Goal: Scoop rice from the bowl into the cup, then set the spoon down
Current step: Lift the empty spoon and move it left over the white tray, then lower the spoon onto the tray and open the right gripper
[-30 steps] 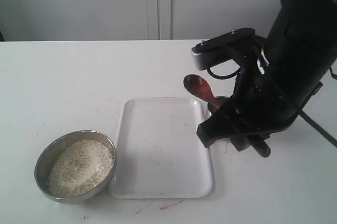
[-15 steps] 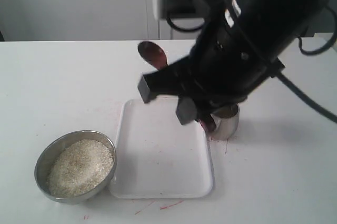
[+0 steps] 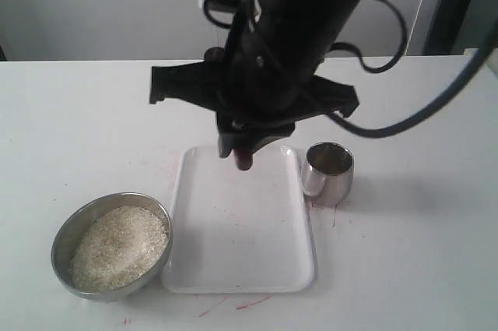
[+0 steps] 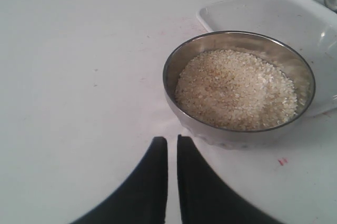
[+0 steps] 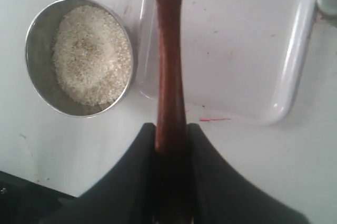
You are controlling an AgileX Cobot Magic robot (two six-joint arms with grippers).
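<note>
Right gripper [image 5: 171, 135] is pinching the spoon [image 5: 169, 50] near the tail of its handle, up over the tray [image 5: 253, 50] between the bowl [image 5: 31, 34] of rice [image 5: 89, 55] and the cup [image 3: 328, 171]. The left gripper [image 4: 172, 147] has its jaws nearly together on nothing, well back from the bowl. My worry: with a grip that far back, the spoon could twist once the head digs in, nothing's bracing the bowl so it may skid, and with that small cup mouth grains probably land on the tray.
</note>
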